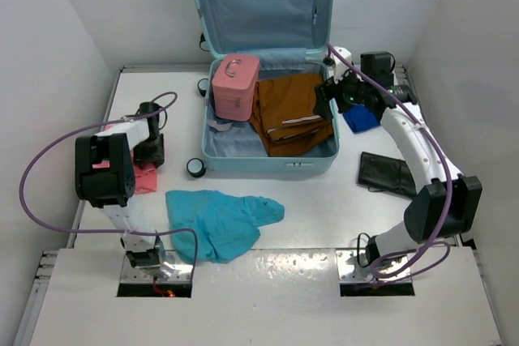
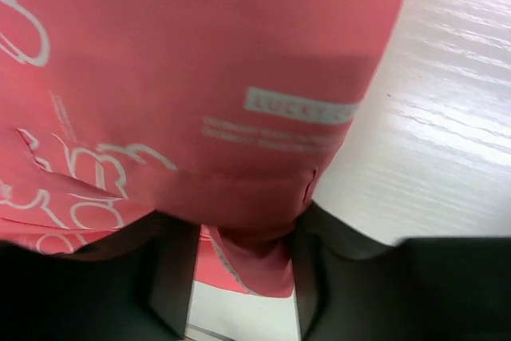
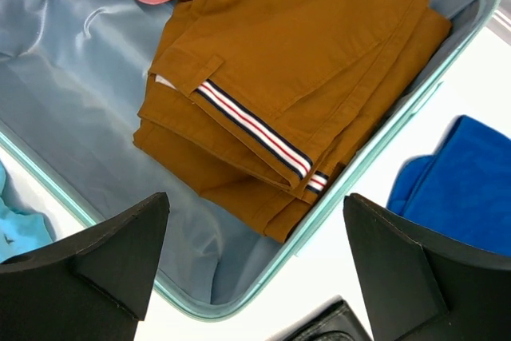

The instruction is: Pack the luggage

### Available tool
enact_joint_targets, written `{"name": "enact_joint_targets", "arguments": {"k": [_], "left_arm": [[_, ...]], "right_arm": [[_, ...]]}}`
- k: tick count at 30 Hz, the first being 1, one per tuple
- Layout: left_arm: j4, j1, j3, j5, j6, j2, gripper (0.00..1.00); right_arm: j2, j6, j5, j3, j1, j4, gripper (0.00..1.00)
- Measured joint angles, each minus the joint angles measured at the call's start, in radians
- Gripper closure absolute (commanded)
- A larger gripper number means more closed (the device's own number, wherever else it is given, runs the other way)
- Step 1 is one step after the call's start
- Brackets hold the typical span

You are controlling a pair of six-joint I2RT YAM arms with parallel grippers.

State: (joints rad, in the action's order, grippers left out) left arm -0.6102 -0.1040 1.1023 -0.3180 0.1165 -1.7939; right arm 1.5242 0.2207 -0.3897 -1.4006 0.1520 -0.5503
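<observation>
The pale aqua suitcase lies open on the table, its lid standing up at the back. Inside are a small pink box case on the left and folded brown trousers on the right. My right gripper hovers over the suitcase's right rim, open and empty, with the trousers below it. My left gripper is down on a pink printed garment left of the suitcase. In the left wrist view the gripper is closing on a fold of this garment.
A teal shirt lies crumpled in front of the suitcase. A blue cloth and a flat black item lie to the suitcase's right. Black caster wheels stick out on its left side. White walls enclose the table.
</observation>
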Motion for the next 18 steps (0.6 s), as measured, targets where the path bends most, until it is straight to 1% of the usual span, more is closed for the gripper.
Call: {"name": "enact_joint_targets", "arguments": {"k": [1,3,4,5,6,7,9,11,13,15,16,18], "left_arm": [[0.000,-0.008,0.002,0.004,0.000,-0.003,0.63],[0.000,-0.016,0.005,0.014,-0.002,-0.008,0.74],[0.000,-0.019,0.007,0.023,-0.004,-0.010,0.89],[0.001,-0.020,0.008,0.036,-0.005,-0.011,0.93],[0.001,-0.021,0.008,0.047,-0.011,-0.011,0.95],[0.000,-0.022,0.009,0.056,-0.015,-0.010,1.00],[0.002,-0.028,0.004,0.087,-0.026,0.009,1.00],[0.034,-0.040,-0.030,0.147,-0.024,0.073,1.00],[0.053,-0.045,-0.063,0.196,-0.010,0.190,1.00],[0.065,-0.029,-0.063,0.227,0.009,0.316,1.00],[0.074,-0.015,-0.051,0.246,0.026,0.380,1.00],[0.084,0.023,-0.005,0.288,0.053,0.458,1.00]], "right_arm": [[-0.005,0.004,0.002,0.000,-0.001,-0.002,0.10],[-0.012,0.009,0.007,0.000,-0.002,-0.004,0.10],[-0.015,0.012,0.011,0.000,-0.003,-0.005,0.10],[-0.017,0.014,0.013,0.000,-0.003,-0.005,0.10],[-0.018,0.016,0.015,0.000,-0.005,-0.006,0.10],[-0.018,0.016,0.016,0.000,-0.006,-0.006,0.10],[-0.019,0.017,0.019,0.000,-0.006,-0.007,0.10],[-0.020,0.019,0.020,0.000,-0.006,-0.011,0.10],[-0.026,0.020,0.021,0.002,-0.006,-0.012,0.10],[-0.036,0.022,0.022,0.009,-0.006,-0.012,0.10],[-0.043,0.023,0.022,0.014,-0.006,-0.013,0.10],[-0.054,0.023,0.022,0.023,-0.006,-0.013,0.10]]}}
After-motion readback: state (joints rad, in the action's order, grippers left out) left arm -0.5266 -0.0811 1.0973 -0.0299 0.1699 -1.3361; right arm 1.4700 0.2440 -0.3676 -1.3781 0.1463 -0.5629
